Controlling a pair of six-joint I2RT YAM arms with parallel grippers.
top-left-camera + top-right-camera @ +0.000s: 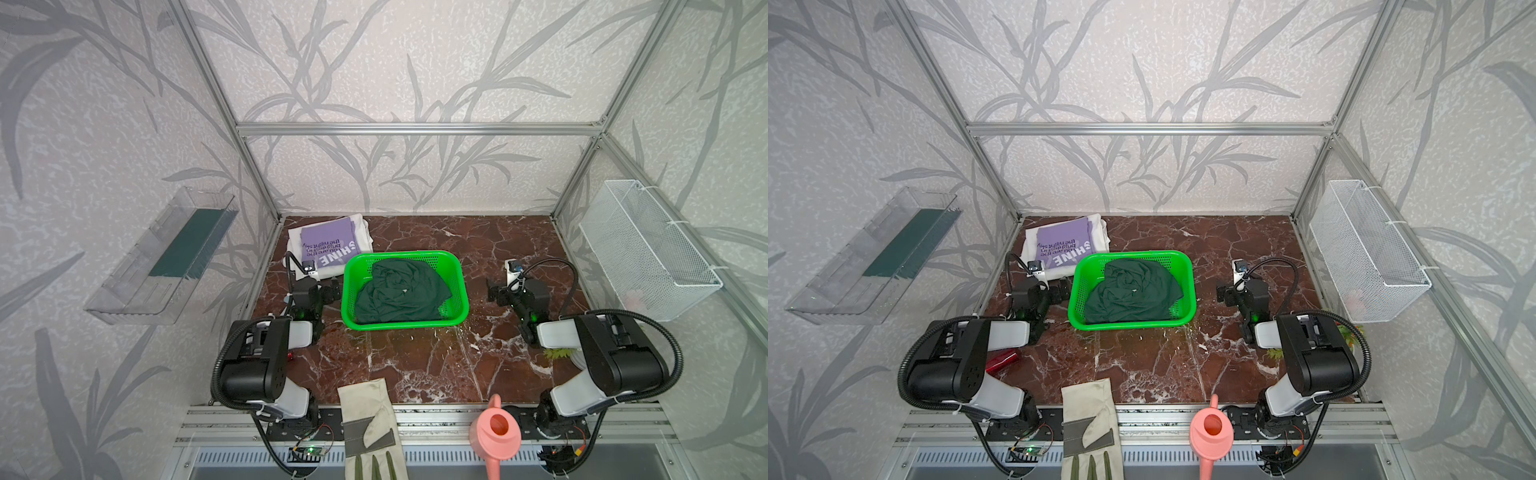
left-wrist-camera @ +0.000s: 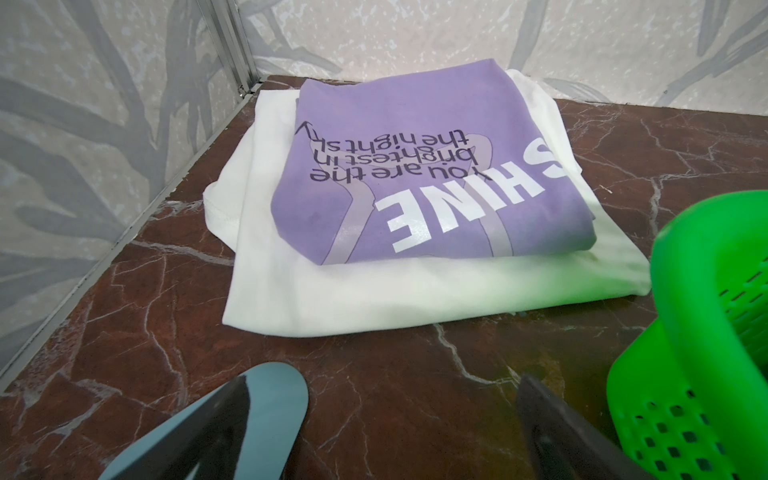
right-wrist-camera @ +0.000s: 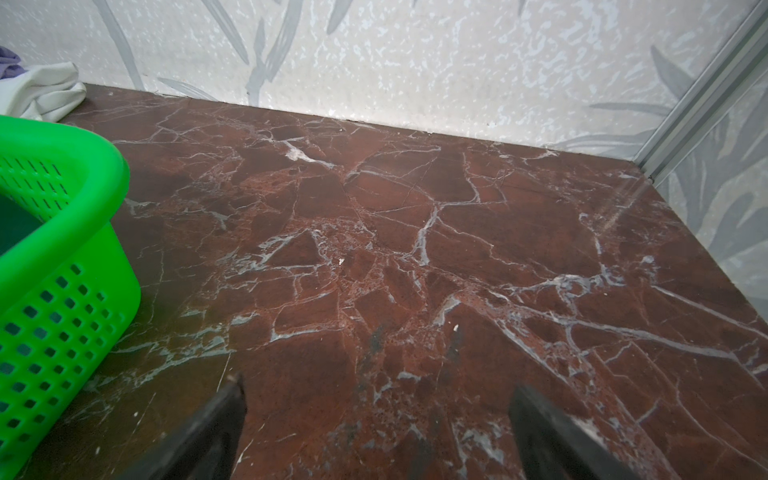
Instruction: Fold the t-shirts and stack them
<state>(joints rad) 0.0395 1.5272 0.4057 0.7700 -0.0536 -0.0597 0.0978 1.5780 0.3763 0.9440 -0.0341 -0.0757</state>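
Glove (image 1: 370, 419), marble tabletop (image 1: 415, 361), leafy walls (image 1: 395, 62)

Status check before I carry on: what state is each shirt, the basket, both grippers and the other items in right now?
Lilac shirt: folded, lying on the white shirt.
White shirt: folded, bottom of the stack.
Green shirt: crumpled, in the basket.
Basket: upright, holding the green shirt.
Left gripper: open, empty.
Right gripper: open, empty.
Watering can: upright.
Glove: lying flat.
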